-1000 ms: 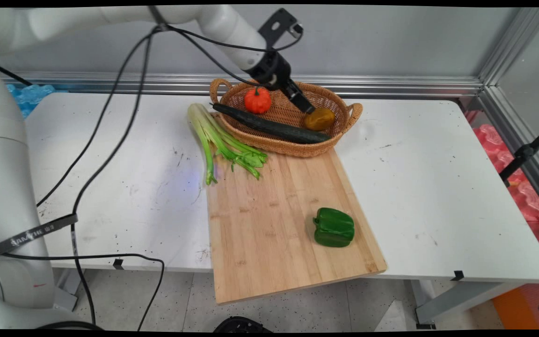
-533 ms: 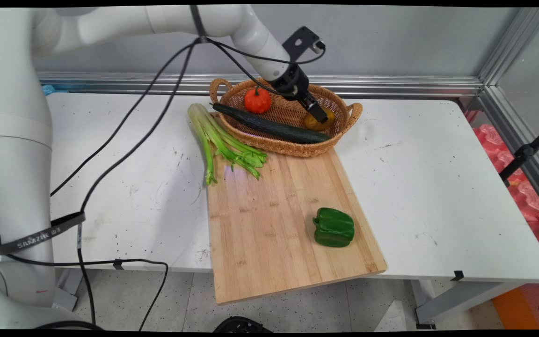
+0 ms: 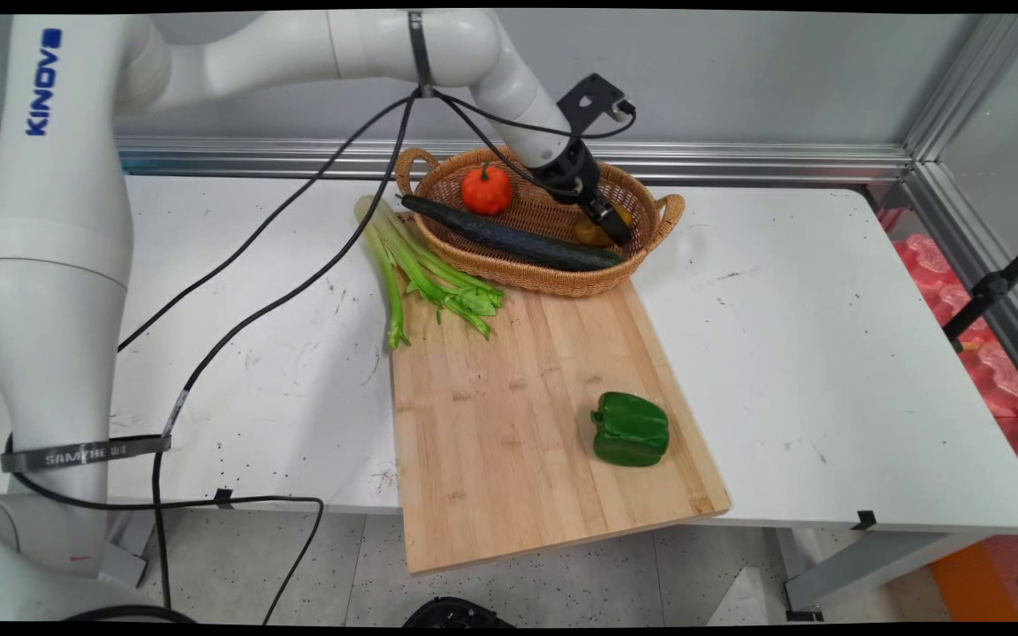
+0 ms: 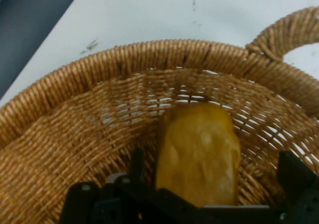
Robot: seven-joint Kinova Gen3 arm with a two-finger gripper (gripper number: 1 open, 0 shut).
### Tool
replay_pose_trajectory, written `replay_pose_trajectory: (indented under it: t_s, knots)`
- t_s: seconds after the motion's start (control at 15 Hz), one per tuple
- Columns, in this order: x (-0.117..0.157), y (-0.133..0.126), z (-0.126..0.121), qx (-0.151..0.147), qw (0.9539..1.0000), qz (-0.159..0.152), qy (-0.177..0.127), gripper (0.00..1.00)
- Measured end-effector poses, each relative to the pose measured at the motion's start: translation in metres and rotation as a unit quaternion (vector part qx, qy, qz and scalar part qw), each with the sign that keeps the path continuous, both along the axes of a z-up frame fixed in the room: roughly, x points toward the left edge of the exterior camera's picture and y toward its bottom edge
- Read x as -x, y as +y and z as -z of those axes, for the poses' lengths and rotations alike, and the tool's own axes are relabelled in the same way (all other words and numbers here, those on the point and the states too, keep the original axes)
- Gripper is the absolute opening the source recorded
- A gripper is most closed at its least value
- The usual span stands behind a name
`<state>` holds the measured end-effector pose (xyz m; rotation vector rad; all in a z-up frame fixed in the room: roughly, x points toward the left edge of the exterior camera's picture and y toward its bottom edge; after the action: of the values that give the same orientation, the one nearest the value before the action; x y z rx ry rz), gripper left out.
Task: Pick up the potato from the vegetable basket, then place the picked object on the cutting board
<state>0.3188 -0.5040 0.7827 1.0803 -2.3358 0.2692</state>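
1. Main view: since a second ago the black two-finger hand [image 3: 617,231] has moved right and down into the woven wicker basket with two handles [image 3: 509,272], from beside the small orange pumpkin [image 3: 485,188] to right over the yellow-brown oblong potato-like vegetable [image 3: 596,232] at the basket's right end, which it now partly hides. Nothing else has shifted: the long dark green cucumber [image 3: 509,240] lies across the basket, the pale green celery bunch [image 3: 416,265] lies left of it, half on the light bamboo cutting board [image 3: 518,424], and the green bell pepper [image 3: 631,429] sits on the board's near right part. All stand on the white surface [image 3: 827,353].

2. Hand view: the yellow-brown vegetable [image 4: 199,154] lies against the basket's wall [image 4: 75,134], between the spread fingers [image 4: 137,164]; the hand is released and grasps nothing. The vegetable looks firm, light and smoothish, so it would probably be best taken across its narrow middle.
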Motion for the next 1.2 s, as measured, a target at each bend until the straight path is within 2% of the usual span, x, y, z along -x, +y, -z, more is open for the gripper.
replay_pose_trajectory:
  t_s: [0.27,0.33,0.8,1.2]
  knots:
    - [0.006,-0.01,0.009,-0.006,1.0,-0.005,-0.003,1.0]
    - [0.006,-0.011,0.01,-0.006,1.0,-0.006,-0.004,0.0]
    - [0.001,-0.009,-0.001,0.003,0.9999,-0.002,-0.011,0.0]
    - [-0.016,0.013,-0.048,0.03,0.9992,0.015,-0.023,0.0]
